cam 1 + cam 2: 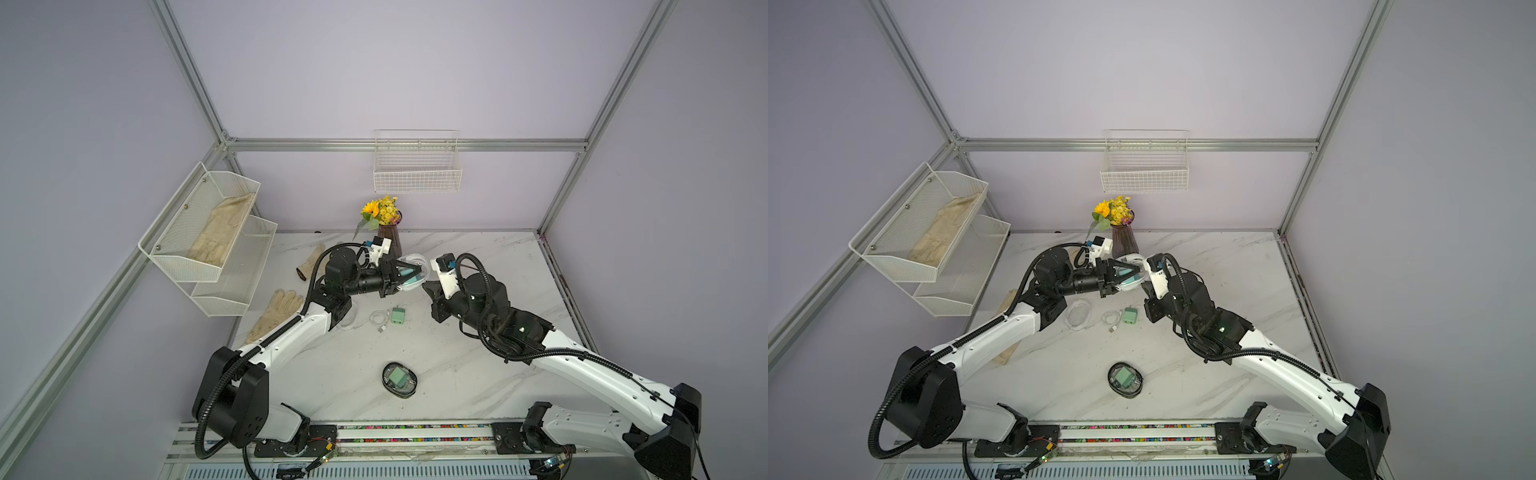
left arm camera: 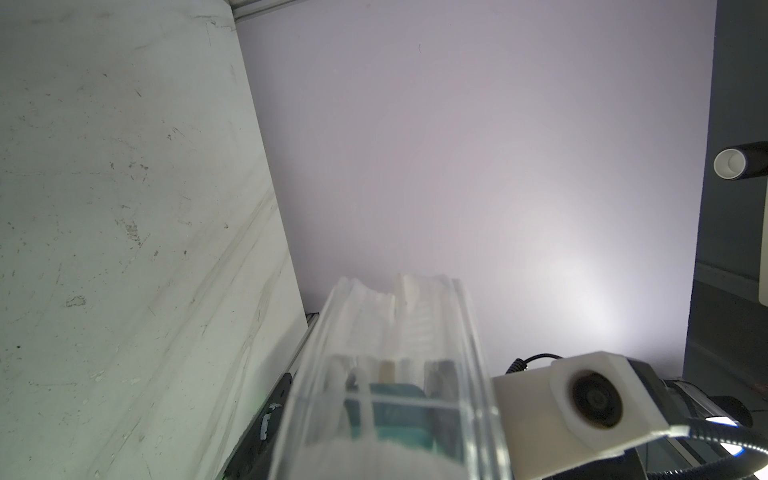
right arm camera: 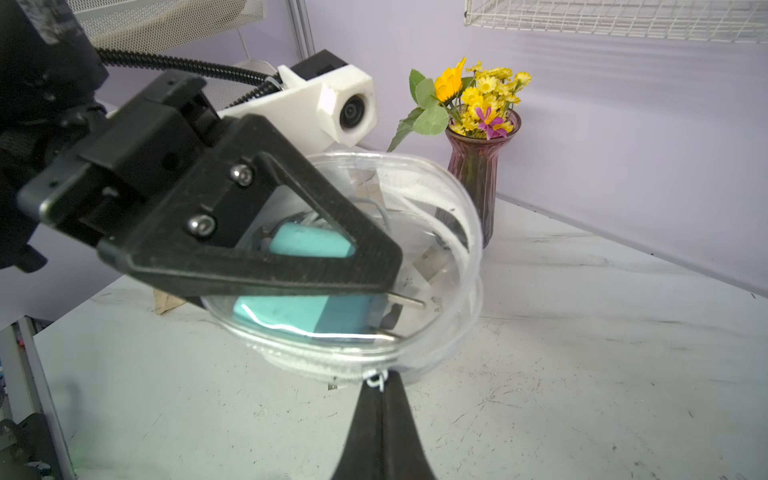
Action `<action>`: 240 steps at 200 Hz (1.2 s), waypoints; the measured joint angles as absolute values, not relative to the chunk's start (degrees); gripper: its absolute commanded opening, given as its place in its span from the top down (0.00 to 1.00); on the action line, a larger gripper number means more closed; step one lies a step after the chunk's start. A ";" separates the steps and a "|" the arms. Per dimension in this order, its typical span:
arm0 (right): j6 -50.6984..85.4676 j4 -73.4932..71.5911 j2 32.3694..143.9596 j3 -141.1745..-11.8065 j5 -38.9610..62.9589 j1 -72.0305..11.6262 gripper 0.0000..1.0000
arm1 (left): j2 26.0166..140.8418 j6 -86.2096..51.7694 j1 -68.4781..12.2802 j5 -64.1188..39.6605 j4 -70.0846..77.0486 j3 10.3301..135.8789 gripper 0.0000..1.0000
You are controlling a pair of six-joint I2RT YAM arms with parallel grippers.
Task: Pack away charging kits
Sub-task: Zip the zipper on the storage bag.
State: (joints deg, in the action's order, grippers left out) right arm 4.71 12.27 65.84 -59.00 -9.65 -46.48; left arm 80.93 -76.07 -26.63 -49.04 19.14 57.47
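My left gripper [image 1: 414,276] is shut on a transparent oval case [image 3: 432,232], holding it in the air in front of the vase. A teal plug adapter [image 3: 299,311] and a coiled white cable [image 3: 440,232] lie inside it. My right gripper [image 3: 376,390] is shut on the small white zipper pull [image 3: 376,379] at the case's rim. On the table lie a mint-green adapter [image 1: 397,316], a white cable [image 1: 379,321] beside it, and an empty clear case [image 1: 1079,315]. Nearer the front, a black-rimmed case [image 1: 400,379] holds a green adapter.
A purple vase of yellow flowers [image 1: 388,237] stands just behind the held case. Cream gloves [image 1: 278,316] lie at the table's left, another in the two-tier mesh shelf [image 1: 208,249]. A white wire basket [image 1: 417,166] hangs on the back wall.
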 measured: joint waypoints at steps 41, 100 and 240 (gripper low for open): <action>3.75 13.82 64.90 -60.03 -11.70 -46.46 1.00 | 78.98 -74.63 -26.63 -49.93 16.67 57.47 0.73; 3.22 22.65 67.44 -65.63 -12.73 -46.57 1.00 | 78.89 -67.94 -26.24 -52.86 11.64 57.65 0.84; -3.31 44.38 74.72 -84.12 -1.98 -47.03 1.00 | 72.93 -42.06 -22.94 -64.14 -5.34 58.63 1.00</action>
State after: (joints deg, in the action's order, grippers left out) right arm -3.31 44.38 74.72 -84.12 -1.98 -47.03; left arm 72.93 -42.06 -22.94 -64.14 -5.34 58.63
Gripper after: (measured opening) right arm 0.047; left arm 0.345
